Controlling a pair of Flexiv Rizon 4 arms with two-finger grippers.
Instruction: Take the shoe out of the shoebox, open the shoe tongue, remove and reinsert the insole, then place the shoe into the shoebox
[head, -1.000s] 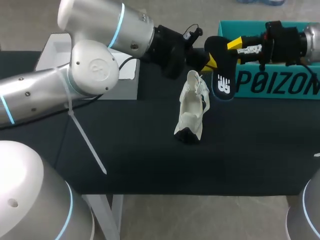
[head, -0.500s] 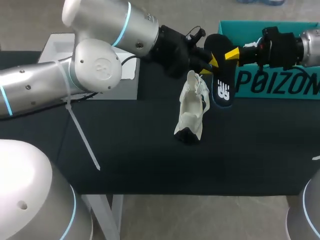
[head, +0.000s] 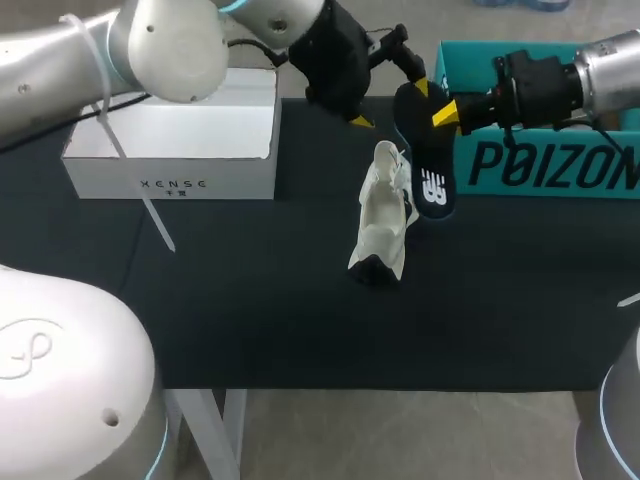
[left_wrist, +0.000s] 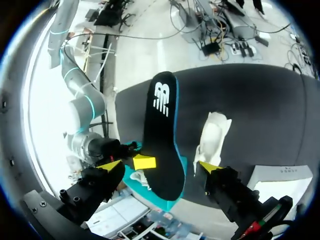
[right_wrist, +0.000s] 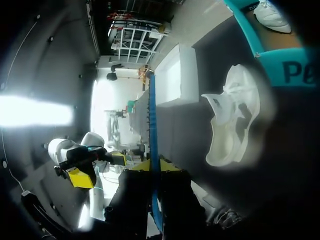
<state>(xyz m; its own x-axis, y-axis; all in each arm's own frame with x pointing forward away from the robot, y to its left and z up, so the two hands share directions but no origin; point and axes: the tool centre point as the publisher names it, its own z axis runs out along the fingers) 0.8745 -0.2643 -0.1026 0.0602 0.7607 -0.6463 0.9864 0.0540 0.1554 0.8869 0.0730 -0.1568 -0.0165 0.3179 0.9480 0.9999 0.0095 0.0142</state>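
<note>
The wide black table (head: 250, 320) filled most of the head view. The open teal cardboard shoebox (head: 560, 165) stood at the upper right of it. A plain white cardboard box (head: 170, 140) stood at the upper left.

The soft white fabric shoe (head: 385, 220) was already out of the shoebox. It lay on the table in the middle of the head view, just left of the shoebox. Its top looked pulled open, but I could not tell for sure.

The long flat black insole (head: 425, 165) was out of the shoe too. It hung in the air just above the shoe, at the upper middle. The right gripper (head: 445, 112) pinched it tight by one end. The left gripper (head: 389, 104) was beside that end with its fingers spread wide. In the left wrist view the insole (left_wrist: 162, 145) ran between those fingers, and they did not seem to touch it.

So I think about half the job was done. The insole had to go back in the shoe, and the shoe back in the shoebox.

The shoebox had big dark letters on its side. The white box had small dark letters. The insole had a white logo mark.
</note>
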